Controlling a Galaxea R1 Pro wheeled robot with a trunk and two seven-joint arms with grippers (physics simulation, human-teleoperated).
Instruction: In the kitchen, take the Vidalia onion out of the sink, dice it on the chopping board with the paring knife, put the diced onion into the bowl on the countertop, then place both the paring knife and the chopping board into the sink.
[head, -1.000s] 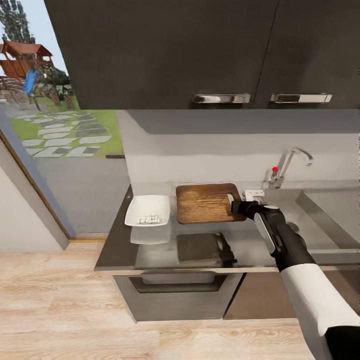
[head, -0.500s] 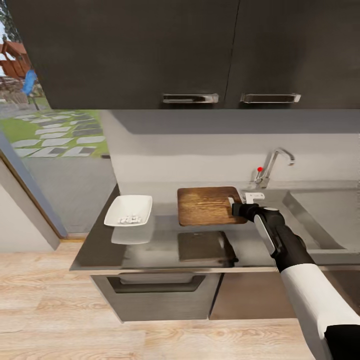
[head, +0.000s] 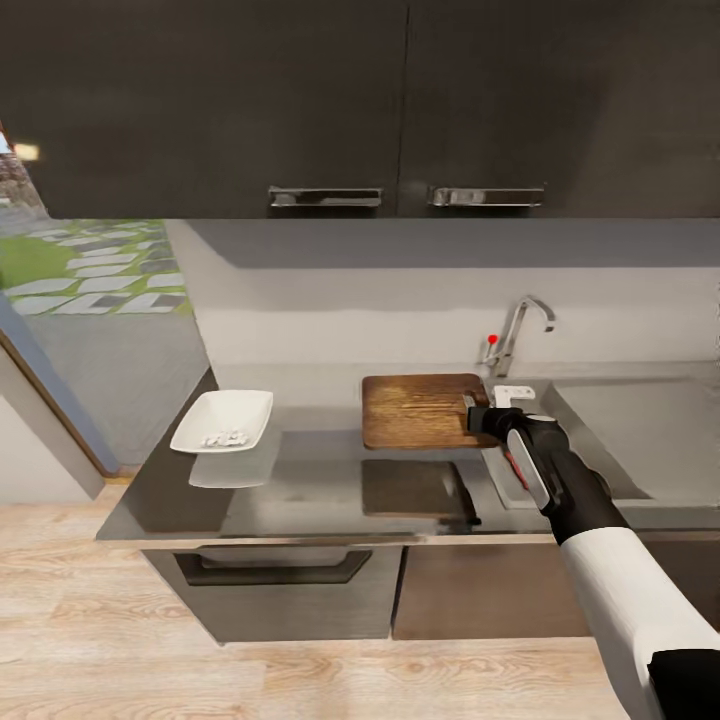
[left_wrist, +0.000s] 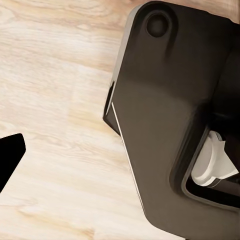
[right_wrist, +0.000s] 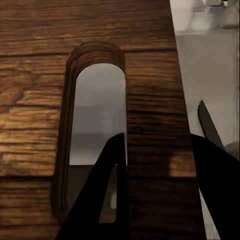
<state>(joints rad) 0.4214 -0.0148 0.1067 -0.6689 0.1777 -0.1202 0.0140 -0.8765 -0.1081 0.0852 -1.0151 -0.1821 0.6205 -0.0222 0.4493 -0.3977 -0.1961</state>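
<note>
From the head camera you see the grey tabletop (head: 310, 480) running under the dark wall cabinets (head: 300, 100). Your right end effector (head: 478, 418) sits at the right-hand edge of the chopping board (head: 422, 411), its black fingers set about the board's handle end. The board appears lifted off the tabletop, with its dark reflection lying just below it. Well apart to the left, the white bowl (head: 222, 421) holds a small cluster of pale diced onion (head: 222, 437) in its middle. To the right, the sink (head: 640, 440) shows a steel basin with the red-handled paring knife lying in it, with the chrome tap (head: 522, 328) and red knob (head: 492, 339) behind the board's far corner.

In the left wrist view you look down on the pale wood floor (left_wrist: 55, 125) past a dark body part of the robot (left_wrist: 175, 115); you cannot tell how that end effector stands.

In the right wrist view your two dark fingers (right_wrist: 107, 195) close on the board (right_wrist: 40, 100) beside its oblong handle slot (right_wrist: 97, 110), one finger in the slot, the other at the outer edge. A thin dark blade, the paring knife (right_wrist: 209, 125), shows just beyond that edge.
</note>
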